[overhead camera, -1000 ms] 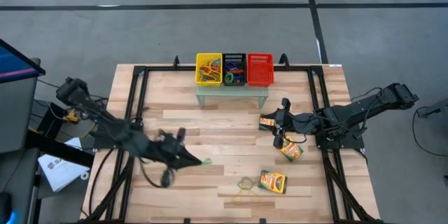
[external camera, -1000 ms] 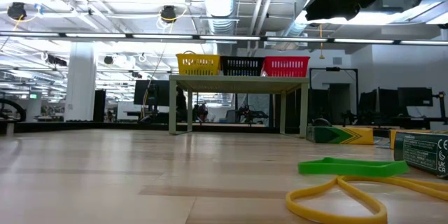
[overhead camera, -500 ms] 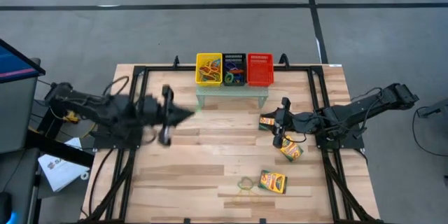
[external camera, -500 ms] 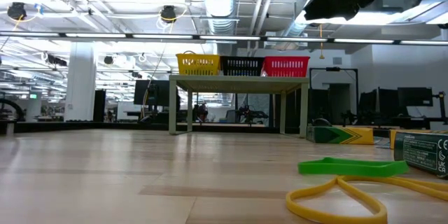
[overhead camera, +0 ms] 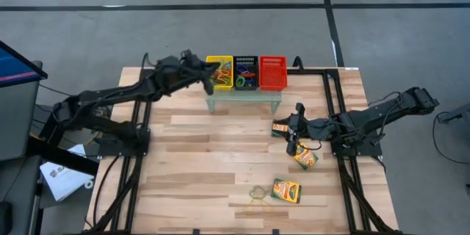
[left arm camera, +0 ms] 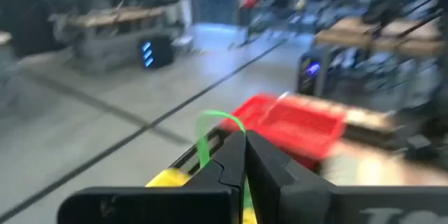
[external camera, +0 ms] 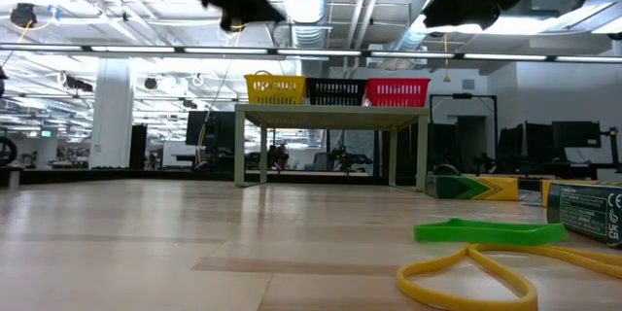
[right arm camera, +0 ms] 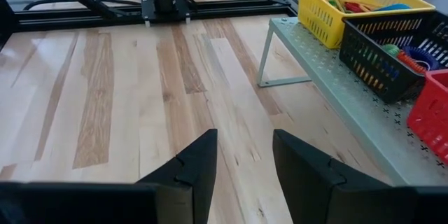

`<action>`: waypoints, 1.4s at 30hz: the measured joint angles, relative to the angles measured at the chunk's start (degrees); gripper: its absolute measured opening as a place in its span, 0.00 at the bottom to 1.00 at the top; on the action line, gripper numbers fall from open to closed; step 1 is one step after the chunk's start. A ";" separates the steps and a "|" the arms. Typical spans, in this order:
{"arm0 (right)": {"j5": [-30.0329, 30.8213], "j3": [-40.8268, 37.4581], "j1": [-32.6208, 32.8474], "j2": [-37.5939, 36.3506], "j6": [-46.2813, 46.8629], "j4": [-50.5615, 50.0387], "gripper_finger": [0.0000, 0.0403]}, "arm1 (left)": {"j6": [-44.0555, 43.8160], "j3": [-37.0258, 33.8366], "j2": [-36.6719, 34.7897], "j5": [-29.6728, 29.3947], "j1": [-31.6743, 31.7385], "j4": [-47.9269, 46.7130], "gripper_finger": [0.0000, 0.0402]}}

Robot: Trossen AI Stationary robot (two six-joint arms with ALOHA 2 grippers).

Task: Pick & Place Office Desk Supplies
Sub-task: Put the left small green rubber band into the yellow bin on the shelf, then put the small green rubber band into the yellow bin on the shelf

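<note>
You are carrying a thin green rubber-band loop in the left gripper, whose fingers are pinched tight on it; a short arc of the band is standing up past the fingertips. In the overhead view that left gripper is hovering at the left edge of the yellow mesh basket, which is sitting with the black mesh basket and the red mesh basket on the small pale-green perforated stand at the far side of the wooden table.

The band is looking very light, limp and stretchy, so it is likely to cling to a finger or spring sideways on release. Let it go low over the basket. For the green and yellow loops lying near the front edge, pinching a single strand flat against the wood is probably the surest hold. The flat yellow-and-green crayon boxes are looking stiff and light; their narrow sides are probably the place to grip.

Compared with a second ago, the left arm has swung from the table's middle-left up to the baskets, while the right gripper is staying half-spread and empty, parked well above the boxes on the right.
</note>
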 joint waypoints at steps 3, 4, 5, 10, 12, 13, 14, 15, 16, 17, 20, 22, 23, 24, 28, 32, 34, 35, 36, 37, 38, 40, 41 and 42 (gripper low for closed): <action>0.00 0.00 0.02 0.00 0.02 0.00 0.34 | -0.54 0.00 4.21 -0.04 3.36 -0.20 0.00; -0.02 0.00 0.02 0.00 0.00 0.00 0.34 | -1.06 0.00 5.54 -0.05 3.95 -0.40 0.01; -0.06 0.00 0.02 0.01 0.00 0.00 0.34 | -1.22 0.00 6.75 0.03 4.31 -0.51 0.00; -0.18 0.00 -0.02 0.00 0.00 -0.23 0.34 | -1.03 0.00 10.10 -2.51 3.91 -0.85 0.01; -0.20 0.00 -0.02 0.00 0.00 -0.57 0.34 | -0.91 0.00 10.08 -5.31 3.30 -0.88 0.04; -0.20 0.00 -0.02 0.00 0.00 -0.75 0.34 | -0.17 0.00 9.75 -6.53 3.04 -1.32 0.06; -0.20 0.00 -0.02 0.00 0.00 -0.83 0.34 | 0.72 0.00 9.41 -7.74 2.74 -1.57 0.08; -0.21 0.00 -0.02 0.00 0.00 -0.85 0.34 | 1.74 0.00 8.91 -8.66 2.45 -1.85 0.11; -0.20 0.00 -0.02 0.01 0.00 -0.86 0.34 | 2.53 0.00 8.30 -9.17 2.35 -2.56 0.13; -0.20 0.00 -0.02 0.00 0.01 -0.86 0.34 | 3.15 0.00 7.74 -9.53 2.17 -2.71 0.16; -0.20 0.00 -0.03 0.00 0.00 -0.86 0.34 | 3.48 0.00 6.95 -9.55 2.04 -4.19 0.26; -0.20 0.00 -0.17 0.00 0.00 -0.86 0.34 | 3.25 -0.02 6.75 -9.56 2.04 -5.32 0.33; -0.20 0.00 -0.17 0.00 0.02 -0.86 0.34 | 3.10 0.00 6.72 -9.57 1.96 -5.90 0.36; -0.20 0.00 -0.15 0.00 0.02 -0.83 0.34 | 2.87 0.00 6.70 -9.57 1.61 -6.93 0.39; -0.92 0.00 0.16 0.00 0.04 -0.71 0.34 | 1.75 -0.07 4.86 -7.85 -1.86 -10.27 0.48; -3.46 0.00 1.10 1.12 -0.24 0.38 0.34 | 4.11 -0.04 -0.06 -7.11 -9.83 -15.22 0.50; -4.63 0.00 2.01 3.01 -0.31 1.72 0.34 | 3.20 -0.02 -2.85 -7.82 -15.13 -16.91 0.50; -5.34 0.00 2.47 4.24 -0.81 3.08 0.34 | 2.77 -0.02 -4.54 -8.02 -17.88 -18.37 0.50; -6.41 0.00 3.10 5.62 -1.87 4.40 0.34 | 2.11 -0.02 -5.97 -8.21 -20.91 -19.12 0.50; -7.60 0.00 3.75 7.19 -3.04 5.72 0.34 | 1.82 0.02 -7.36 -8.81 -24.08 -19.38 0.49; -8.66 -0.01 4.57 8.75 -4.15 6.57 0.34 | 1.73 -0.01 -9.01 -9.93 -27.31 -20.93 0.49; -9.89 -0.04 6.09 11.76 -5.76 8.75 0.34 | 1.70 -0.02 -11.86 -13.85 -34.16 -21.11 0.46; -10.55 -0.04 6.94 13.08 -6.67 9.57 0.34 | 1.71 -0.04 -13.52 -17.07 -37.78 -21.83 0.44; -11.14 -0.04 7.77 14.30 -7.46 10.22 0.34 | 1.71 -0.04 -14.94 -20.49 -41.38 -21.87 0.42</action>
